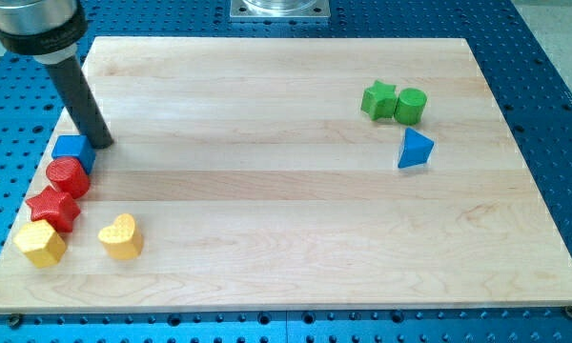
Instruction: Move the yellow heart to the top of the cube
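The yellow heart [120, 236] lies near the view's bottom left of the wooden board. The blue cube [72, 151] sits at the board's left edge, above and left of the heart. My tip [103, 143] rests on the board just to the right of the cube's upper corner, close to it or touching it; I cannot tell which. The tip is well above the heart, about a hand's width away.
A red cylinder [68, 177], a red star [53, 209] and a yellow hexagon block [41, 244] run down the left edge below the cube. A green star [378, 99], a green cylinder [411, 105] and a blue triangle [415, 151] sit at the upper right.
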